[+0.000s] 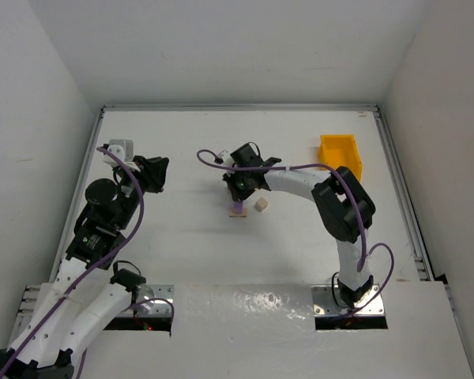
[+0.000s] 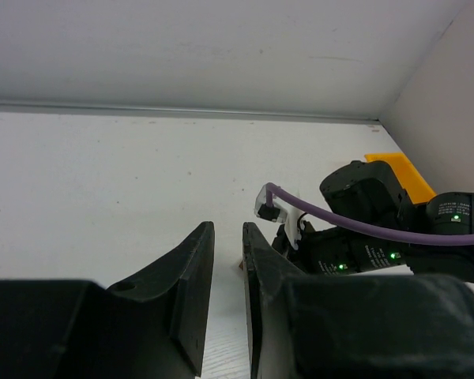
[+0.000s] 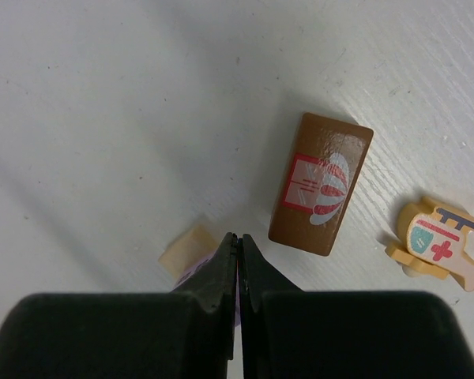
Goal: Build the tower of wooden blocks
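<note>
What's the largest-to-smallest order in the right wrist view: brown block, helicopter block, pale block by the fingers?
1. brown block
2. helicopter block
3. pale block, unsure: the right gripper hides part of it.

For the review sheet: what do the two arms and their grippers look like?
The left arm and right arm have white link shells with black joint housings, and a purple cable loops loosely along each. The left gripper and right gripper are matte black, with flat fingers tapering to thin wedge tips. Small green lights glow on the right arm's black housings.
</note>
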Available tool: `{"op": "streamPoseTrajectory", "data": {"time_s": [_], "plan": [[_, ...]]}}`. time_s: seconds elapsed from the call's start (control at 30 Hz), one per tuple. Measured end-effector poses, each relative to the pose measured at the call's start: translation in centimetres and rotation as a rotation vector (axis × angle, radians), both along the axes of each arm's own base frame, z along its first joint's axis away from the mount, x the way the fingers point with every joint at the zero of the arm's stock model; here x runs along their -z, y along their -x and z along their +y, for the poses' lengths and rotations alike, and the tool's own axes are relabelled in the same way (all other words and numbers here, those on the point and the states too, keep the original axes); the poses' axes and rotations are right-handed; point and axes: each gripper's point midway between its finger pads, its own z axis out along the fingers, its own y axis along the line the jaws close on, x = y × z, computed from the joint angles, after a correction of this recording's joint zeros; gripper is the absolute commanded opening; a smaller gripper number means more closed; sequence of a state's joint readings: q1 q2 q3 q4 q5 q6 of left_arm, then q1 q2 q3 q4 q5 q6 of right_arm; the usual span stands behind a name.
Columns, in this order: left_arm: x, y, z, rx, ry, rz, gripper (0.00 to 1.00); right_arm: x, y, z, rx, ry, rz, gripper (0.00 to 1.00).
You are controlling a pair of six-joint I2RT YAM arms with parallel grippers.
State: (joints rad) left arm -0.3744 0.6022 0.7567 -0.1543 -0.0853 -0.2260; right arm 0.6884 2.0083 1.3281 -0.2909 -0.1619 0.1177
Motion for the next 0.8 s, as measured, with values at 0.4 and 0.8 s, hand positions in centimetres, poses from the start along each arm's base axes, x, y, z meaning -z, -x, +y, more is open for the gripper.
{"op": "streamPoseTrajectory", "data": {"time_s": [0.4,0.8], "plan": [[0.0,0.0,0.0,0.001,0.000,0.000,0.19,1.0,0.9,-0.6,0.000,0.015,0.027,0.00],[0.0,0.0,0.0,0.000,0.000,0.000,0.19,1.0,0.8,-0.7,0.009,0.020,0.021,0.02]]}}
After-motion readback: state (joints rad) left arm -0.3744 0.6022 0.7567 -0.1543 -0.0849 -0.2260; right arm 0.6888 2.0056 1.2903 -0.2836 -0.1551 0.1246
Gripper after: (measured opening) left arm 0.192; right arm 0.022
